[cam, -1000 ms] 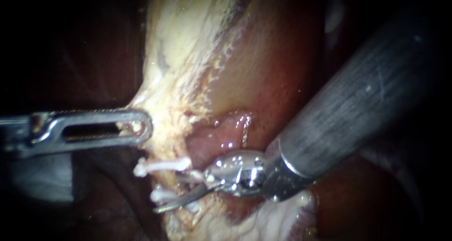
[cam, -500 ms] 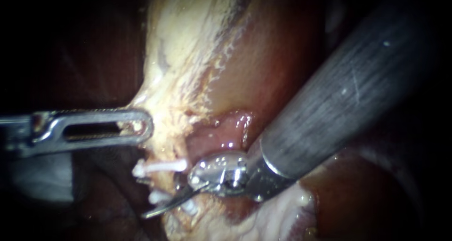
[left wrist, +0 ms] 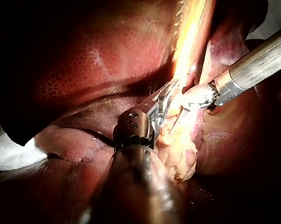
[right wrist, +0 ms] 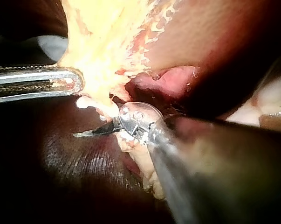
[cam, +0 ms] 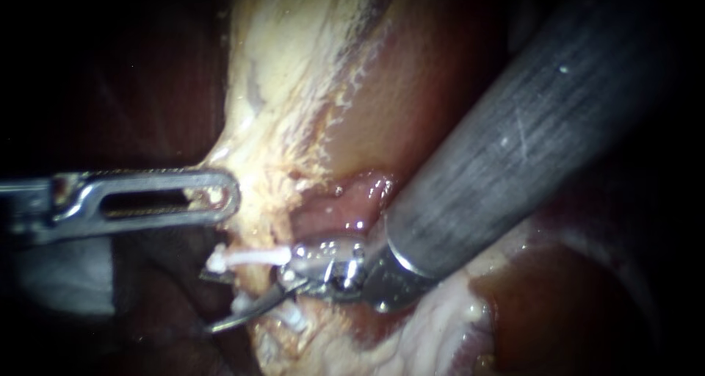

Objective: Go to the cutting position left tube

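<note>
The left instrument (cam: 220, 196) is cut off by the endoscope view's edge. The right instrument's (cam: 209, 300) thick shaft hides the tissue (cam: 294, 89) behind it. What lies between the white clips (cam: 250, 258) is too blurry to tell.

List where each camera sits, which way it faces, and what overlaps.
Endoscope: close to the tissue, facing pale tissue; left instrument enters from left, right instrument from upper right.
Left wrist: on the left arm, looking down its own shaft to jaws shut on the pale tissue.
Right wrist: on the right arm, looking down its shaft to its open blades.
Shared: all three show both instruments.
</note>
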{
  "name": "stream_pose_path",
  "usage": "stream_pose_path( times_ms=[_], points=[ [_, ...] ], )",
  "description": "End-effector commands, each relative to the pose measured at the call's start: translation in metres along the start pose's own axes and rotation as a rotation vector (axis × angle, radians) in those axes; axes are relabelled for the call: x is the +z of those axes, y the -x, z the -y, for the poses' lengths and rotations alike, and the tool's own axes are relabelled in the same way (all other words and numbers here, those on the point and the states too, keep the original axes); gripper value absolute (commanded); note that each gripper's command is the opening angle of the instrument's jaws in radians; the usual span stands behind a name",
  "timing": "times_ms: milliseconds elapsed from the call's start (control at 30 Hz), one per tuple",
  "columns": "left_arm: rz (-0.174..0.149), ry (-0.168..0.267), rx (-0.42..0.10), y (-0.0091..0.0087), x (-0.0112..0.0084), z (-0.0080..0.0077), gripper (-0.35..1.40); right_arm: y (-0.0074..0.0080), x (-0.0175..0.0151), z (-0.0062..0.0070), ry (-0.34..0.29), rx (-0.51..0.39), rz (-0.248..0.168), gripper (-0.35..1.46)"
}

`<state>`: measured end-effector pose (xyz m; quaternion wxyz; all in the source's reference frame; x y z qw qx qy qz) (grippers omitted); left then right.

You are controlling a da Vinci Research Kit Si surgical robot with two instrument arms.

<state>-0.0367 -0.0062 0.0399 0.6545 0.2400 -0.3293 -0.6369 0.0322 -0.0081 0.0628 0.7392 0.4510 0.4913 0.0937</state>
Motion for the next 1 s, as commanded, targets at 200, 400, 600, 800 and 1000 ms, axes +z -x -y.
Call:
stream_pose_path(
  times_ms=[200,400,600,800,1000],
  points=[
    [0.0,0.0,0.0,0.0,0.0,0.0,-0.35,0.0001,0.0,-0.0003,0.008,0.019,-0.001,1.26],
    [0.0,0.0,0.0,0.0,0.0,0.0,-0.35,0.0001,0.0001,-0.0004,0.008,0.024,-0.001,1.26],
    [0.001,0.0,0.0,0.0,0.0001,0.0001,-0.35,0.0003,0.0004,-0.0005,0.009,0.023,-0.001,1.26],
    [0.001,0.001,0.0,0.0,0.0,0.0001,-0.35,0.0003,0.0004,-0.0005,0.009,0.023,-0.001,1.26],
    [0.001,0.001,-0.001,-0.0001,0.0,0.0002,-0.35,0.0002,0.0005,-0.0004,0.009,0.023,-0.001,1.26]
  ],
)
